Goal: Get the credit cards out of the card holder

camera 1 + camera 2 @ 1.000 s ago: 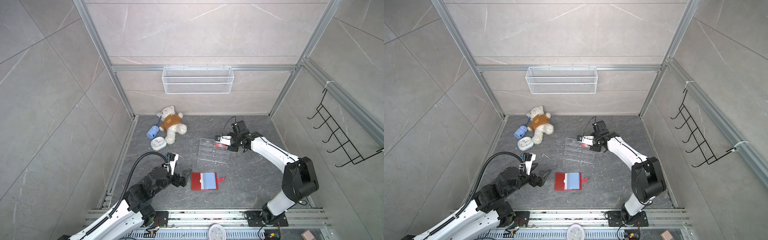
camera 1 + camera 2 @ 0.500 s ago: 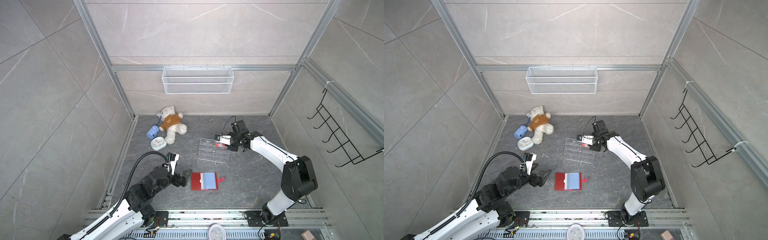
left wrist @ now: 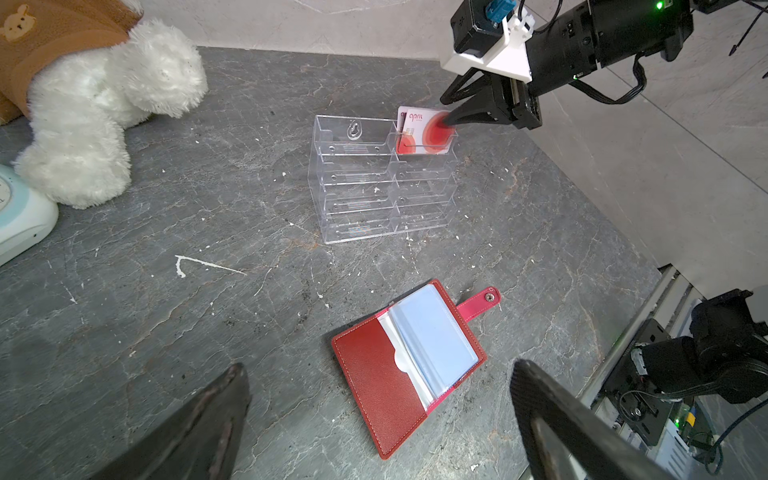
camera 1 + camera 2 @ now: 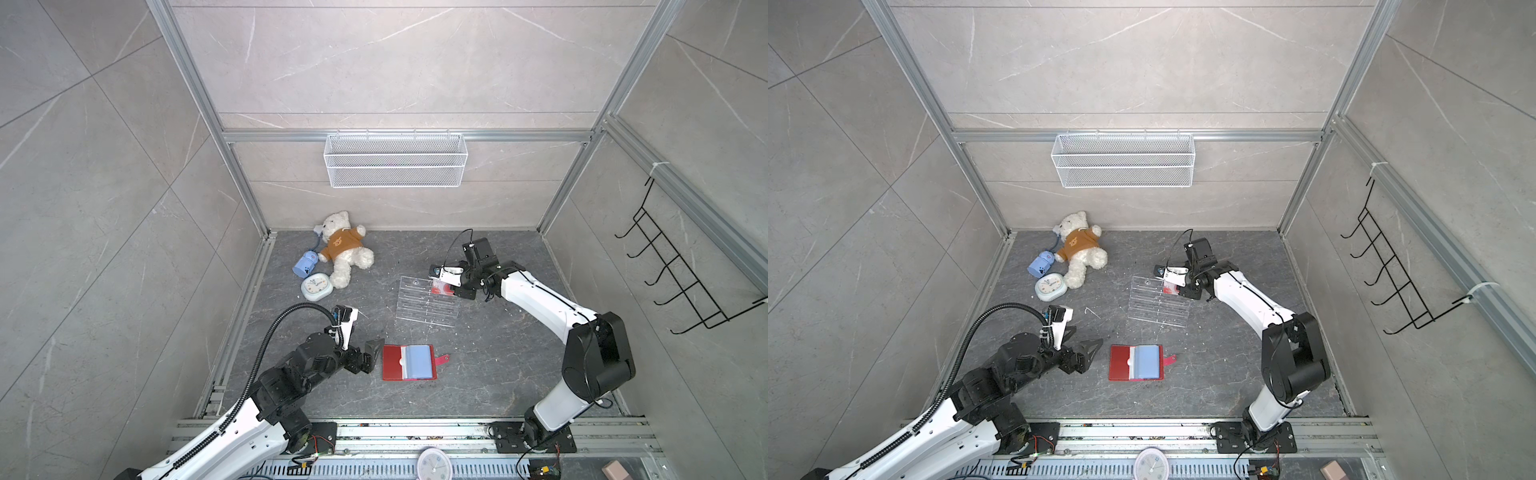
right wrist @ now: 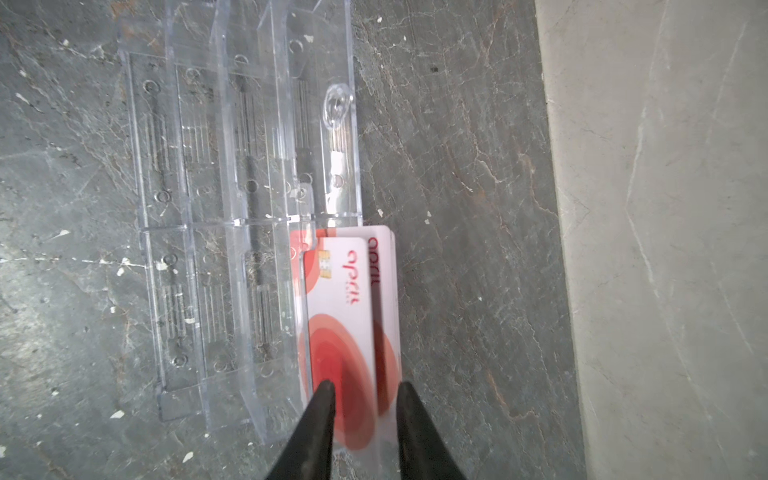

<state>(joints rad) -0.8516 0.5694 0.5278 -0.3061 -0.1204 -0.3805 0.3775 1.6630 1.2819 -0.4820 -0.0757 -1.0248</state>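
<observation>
Right of centre in a top view, my right tool [image 4: 452, 287] stands slightly parted astride the credit cards [image 4: 438, 286] in the clear rack [image 4: 424, 307], while the left tool [image 4: 373, 355], wide open and empty, sits beside the card holder [image 4: 395, 362] lower centre.

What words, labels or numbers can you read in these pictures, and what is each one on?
"april": red print on the front credit card standing in the clear rack; the card behind shows it too, partly covered.
Small print under it: too small to read.
Alarm clock dial numbers: too blurred to read.
Teddy bear sweater: a bear face, no words.
</observation>
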